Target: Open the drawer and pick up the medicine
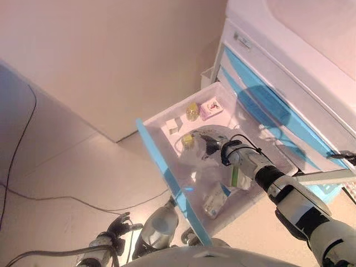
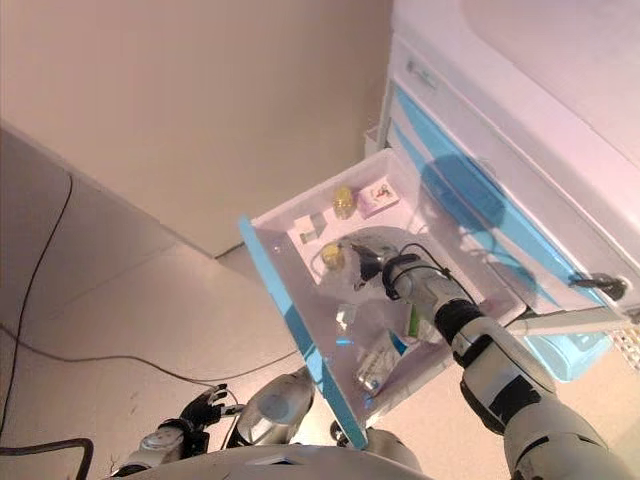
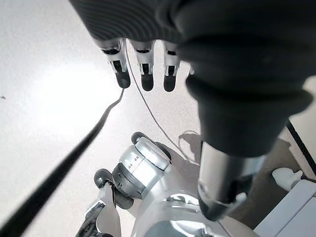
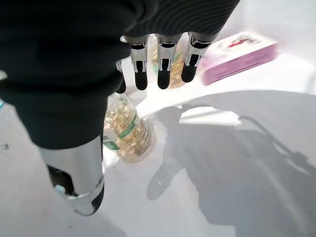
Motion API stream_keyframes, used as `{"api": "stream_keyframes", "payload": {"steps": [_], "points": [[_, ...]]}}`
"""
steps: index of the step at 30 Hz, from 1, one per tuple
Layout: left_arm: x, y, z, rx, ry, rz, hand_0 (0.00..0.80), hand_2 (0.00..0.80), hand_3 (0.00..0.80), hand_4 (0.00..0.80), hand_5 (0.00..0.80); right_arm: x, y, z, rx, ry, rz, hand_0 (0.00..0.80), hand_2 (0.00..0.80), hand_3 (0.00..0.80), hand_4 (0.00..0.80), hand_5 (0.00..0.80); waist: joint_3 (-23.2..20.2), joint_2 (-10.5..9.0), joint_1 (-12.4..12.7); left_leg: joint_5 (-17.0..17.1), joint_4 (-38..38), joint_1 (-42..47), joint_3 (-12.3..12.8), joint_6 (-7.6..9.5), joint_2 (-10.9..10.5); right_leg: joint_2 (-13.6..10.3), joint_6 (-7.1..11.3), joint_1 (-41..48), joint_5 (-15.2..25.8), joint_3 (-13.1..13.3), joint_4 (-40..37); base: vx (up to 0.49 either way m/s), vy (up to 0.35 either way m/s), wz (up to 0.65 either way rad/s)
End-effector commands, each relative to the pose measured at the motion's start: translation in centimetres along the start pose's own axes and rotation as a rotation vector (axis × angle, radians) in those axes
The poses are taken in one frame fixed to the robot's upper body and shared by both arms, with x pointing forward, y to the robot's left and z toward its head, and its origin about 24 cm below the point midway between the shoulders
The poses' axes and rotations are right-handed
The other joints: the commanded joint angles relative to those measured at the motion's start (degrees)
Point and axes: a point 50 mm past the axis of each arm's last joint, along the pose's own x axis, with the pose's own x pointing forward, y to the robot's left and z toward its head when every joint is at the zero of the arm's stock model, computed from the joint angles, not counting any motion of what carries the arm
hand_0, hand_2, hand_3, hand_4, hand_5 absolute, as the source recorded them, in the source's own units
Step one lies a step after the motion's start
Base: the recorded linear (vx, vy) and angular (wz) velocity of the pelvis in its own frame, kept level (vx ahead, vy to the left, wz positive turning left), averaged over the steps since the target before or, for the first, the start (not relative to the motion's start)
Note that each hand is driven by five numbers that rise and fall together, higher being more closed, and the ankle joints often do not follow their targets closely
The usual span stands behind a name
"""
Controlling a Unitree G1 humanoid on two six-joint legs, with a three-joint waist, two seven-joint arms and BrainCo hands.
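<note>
Medicine bottle (image 4: 126, 131), clear ribbed plastic, lies in the white drawer (image 1: 167, 119) beneath the right hand (image 4: 158, 64), fingers straight.

Pulled out of the cabinet (image 1: 289, 83) at right: the drawer (image 1: 167, 161). Inside, at the far end, a box (image 1: 212, 108) beside a small bottle (image 1: 192, 111); nearer, another bottle (image 4: 126, 131) under the right hand (image 1: 208, 143). Down low at left, the left hand (image 1: 114, 231).
</note>
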Motion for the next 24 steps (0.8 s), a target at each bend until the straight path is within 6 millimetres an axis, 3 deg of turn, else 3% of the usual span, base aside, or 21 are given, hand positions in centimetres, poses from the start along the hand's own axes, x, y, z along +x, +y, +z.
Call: {"api": "stream_keyframes", "payload": {"steps": [1, 2, 9, 24], "points": [[-0.35, 1.34, 0.14, 0.066, -0.015, 0.012, 0.000, 0.000, 0.000, 0.000, 0.000, 0.88, -1.68, 1.96, -0.040, -0.072, -0.073, 0.000, 0.000, 0.000, 0.000, 0.000, -0.03, -1.21, 1.51, -3.88, 0.56, -0.58, 1.93, 2.71, -3.86, -5.84, 5.88, -1.32, 2.50, 6.22, 3.88, 0.077, -0.044, 0.18], [-0.36, 1.37, 0.05, 0.062, -0.010, 0.015, 0.000, 0.000, 0.000, 0.000, 0.000, 1.00, -1.70, 2.10, -0.040, -0.068, -0.080, 0.000, 0.000, 0.000, 0.000, 0.000, 0.17, -1.56, 1.78, -5.13, 0.43, -0.01, 1.85, 2.53, -3.71, -5.76, 6.00, -1.13, 0.88, 6.92, 4.58, 0.083, -0.038, 0.15], [-0.57, 1.95, -0.40, 0.051, 0.005, 0.031, 0.000, 0.000, 0.000, 0.000, 0.000, 1.47, -1.84, 1.73, -0.019, -0.002, -0.129, 0.000, 0.000, 0.000, 0.000, 0.000, 0.58, -1.42, 2.87, -4.88, 0.27, -0.39, 1.16, 2.75, -3.93, -6.19, 6.54, -1.50, 0.34, 6.58, 5.85, 0.028, 0.012, 0.25], [-0.61, 1.94, -0.25, 0.048, -0.017, 0.019, 0.000, 0.000, 0.000, 0.000, 0.000, 1.85, -1.63, 1.68, -0.030, 0.027, -0.102, 0.000, 0.000, 0.000, 0.000, 0.000, 0.42, -1.31, 3.63, -4.33, -0.65, -0.45, 0.27, 2.56, -3.86, -6.38, 6.81, -1.61, 0.27, 6.05, 5.90, 0.000, 0.000, 0.00]]}}
